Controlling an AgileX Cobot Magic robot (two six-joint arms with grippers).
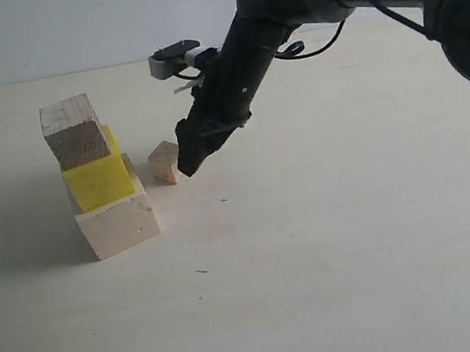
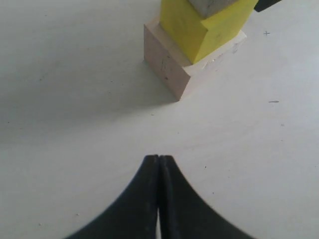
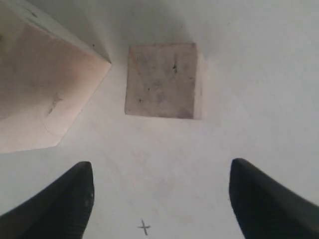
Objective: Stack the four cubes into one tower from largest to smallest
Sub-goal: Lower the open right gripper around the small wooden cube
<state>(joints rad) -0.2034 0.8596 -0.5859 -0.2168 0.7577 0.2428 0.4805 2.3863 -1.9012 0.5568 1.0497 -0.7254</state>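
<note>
Frankly: tower's crooked, last cube is the risky bit

Risks, biggest first:
1. Tower (image 1: 101, 190) topples when the 4th goes on. Three are up but not squared. Largest cube (image 1: 119, 225) (pale wood) sits flat on the table (image 1: 360, 255). Yellow cube (image 1: 95, 180) is twisted on it and off-centre. Light-brown cube (image 1: 74, 133) on top is shifted further the same way and looks to overhang. Any push down or sideways drag on release prob tips the top two.
2. Clipping the base on pickup. Smallest cube (image 3: 162, 79) (pinkish) lies on the table just beside the largest cube's corner, not touching, narrow gap. One of my fingers (image 3: 75, 199) has to go down on that side, and a bit of misalignment knocks the base.
3. Bad grip. Small faces mean little pad contact, so it could twist or pop out on closing.

Pose:
- Right arm (image 1: 241, 61) reaches in from the right of the ext view, forearm angled steeply down.
- Right gripper (image 1: 188, 167) is low, tips near the table, just beside the smallest cube on the side away from the tower. Jaws spread wide, nothing between them. Cube is ahead of the tips, not bracketed yet.
- Left gripper (image 2: 159, 199) sits well apart from the tower, over the table, jaws pressed together, empty.
</note>
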